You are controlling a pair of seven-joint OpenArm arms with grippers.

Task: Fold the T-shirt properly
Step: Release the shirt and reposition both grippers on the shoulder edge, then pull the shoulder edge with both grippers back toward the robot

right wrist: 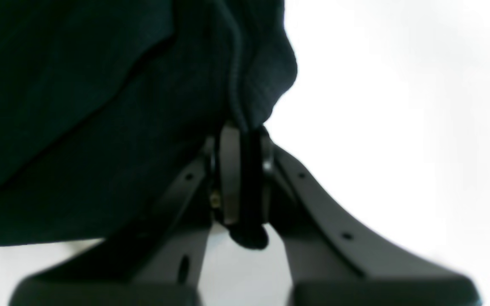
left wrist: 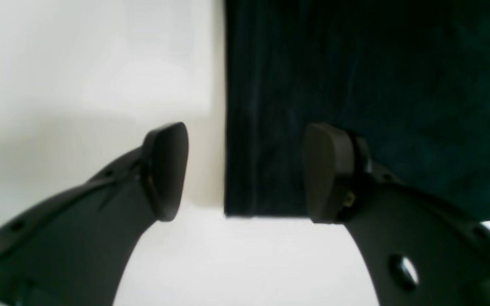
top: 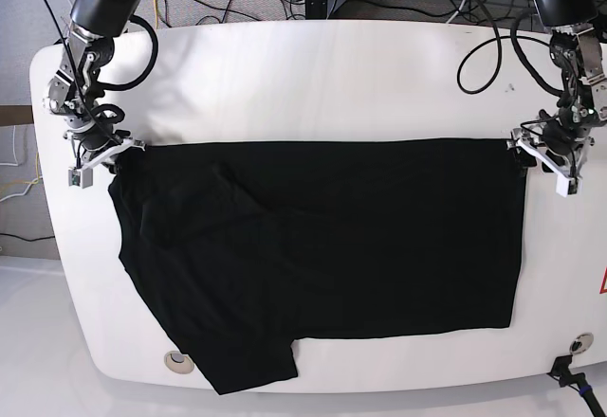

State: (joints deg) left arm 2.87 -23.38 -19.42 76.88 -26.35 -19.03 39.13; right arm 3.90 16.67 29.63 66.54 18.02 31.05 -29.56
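Observation:
The black T-shirt (top: pixel 322 256) lies spread across the white table (top: pixel 313 76), and no print shows on it. One sleeve (top: pixel 251 365) reaches the table's front edge. My left gripper (left wrist: pixel 245 170) is open at the shirt's far right corner (top: pixel 517 147); one finger (left wrist: pixel 166 170) is over bare table and the other finger (left wrist: pixel 328 172) is over the cloth (left wrist: pixel 355 85). My right gripper (right wrist: pixel 245 178) is shut on a pinched fold of the black cloth (right wrist: pixel 253 85) at the shirt's far left corner (top: pixel 123 152).
Cables (top: pixel 474 52) trail over the table's back edge, behind both arms. A round grommet (top: pixel 175 361) sits near the front left edge. Bare white tabletop stretches behind the shirt and along its left and right sides.

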